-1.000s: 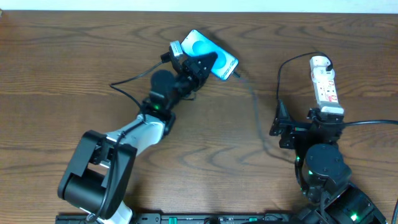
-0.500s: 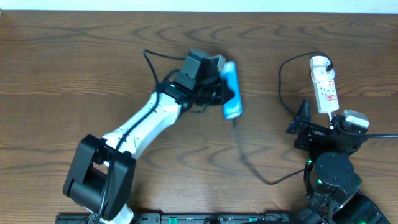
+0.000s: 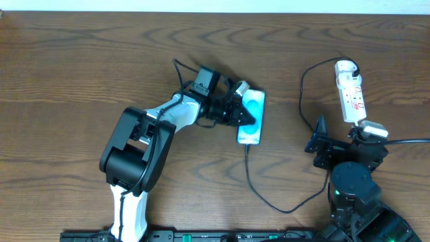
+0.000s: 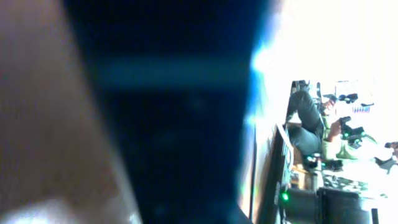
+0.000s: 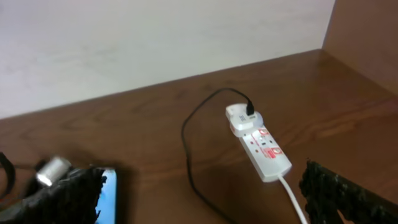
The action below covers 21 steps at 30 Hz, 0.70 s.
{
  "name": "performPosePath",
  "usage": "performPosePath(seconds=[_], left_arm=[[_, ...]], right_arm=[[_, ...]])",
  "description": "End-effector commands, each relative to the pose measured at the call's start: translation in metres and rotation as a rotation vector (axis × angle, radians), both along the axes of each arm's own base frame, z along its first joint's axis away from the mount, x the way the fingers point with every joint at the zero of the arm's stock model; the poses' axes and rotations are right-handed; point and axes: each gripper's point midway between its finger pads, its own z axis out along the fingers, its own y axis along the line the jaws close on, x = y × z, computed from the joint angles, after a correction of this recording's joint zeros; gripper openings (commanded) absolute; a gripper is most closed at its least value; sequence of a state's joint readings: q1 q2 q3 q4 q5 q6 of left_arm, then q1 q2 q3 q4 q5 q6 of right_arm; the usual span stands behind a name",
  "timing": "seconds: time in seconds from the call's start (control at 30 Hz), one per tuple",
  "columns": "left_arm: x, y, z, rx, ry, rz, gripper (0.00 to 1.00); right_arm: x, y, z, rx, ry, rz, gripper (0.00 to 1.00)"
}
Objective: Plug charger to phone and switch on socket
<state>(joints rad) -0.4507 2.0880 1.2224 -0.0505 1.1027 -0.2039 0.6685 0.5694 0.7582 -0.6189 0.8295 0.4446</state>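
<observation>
Phone (image 3: 251, 117) turned screen-up; one charger (image 3: 246, 161), one socket (image 3: 352, 94).

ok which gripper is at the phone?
The left gripper, at the phone's long edge. The right gripper is open, apart from it, by the socket.

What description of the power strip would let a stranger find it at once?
On the wooden table, look right, near the far edge. There lies the socket, a long narrow strip. It alone is white with small red marks, and a black plug sits in its far end.
</observation>
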Motion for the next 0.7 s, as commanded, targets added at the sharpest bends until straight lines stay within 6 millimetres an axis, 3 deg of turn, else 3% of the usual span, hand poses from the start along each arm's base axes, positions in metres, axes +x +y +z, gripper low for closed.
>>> performPosePath(seconds=[0.0, 0.1, 0.27, 0.67], left_arm=[[0.014, -0.01, 0.022, -0.077, -0.087, -0.007, 0.09], [0.03, -0.007, 0.013, -0.008, -0.1, 0.077, 0.12], [0.037, -0.004, 0.005, 0.032, -0.12, 0.113, 0.13], [0.027, 0.0, -0.008, 0.047, -0.094, 0.101, 0.13]], right_arm=[[-0.002, -0.002, 0.001, 0.005, 0.004, -0.01, 0.99], [-0.002, -0.003, 0.0, 0.0, 0.01, -0.01, 0.99], [-0.002, -0.003, 0.0, 0.0, 0.01, -0.01, 0.99], [-0.002, -0.003, 0.0, 0.0, 0.011, -0.01, 0.99]])
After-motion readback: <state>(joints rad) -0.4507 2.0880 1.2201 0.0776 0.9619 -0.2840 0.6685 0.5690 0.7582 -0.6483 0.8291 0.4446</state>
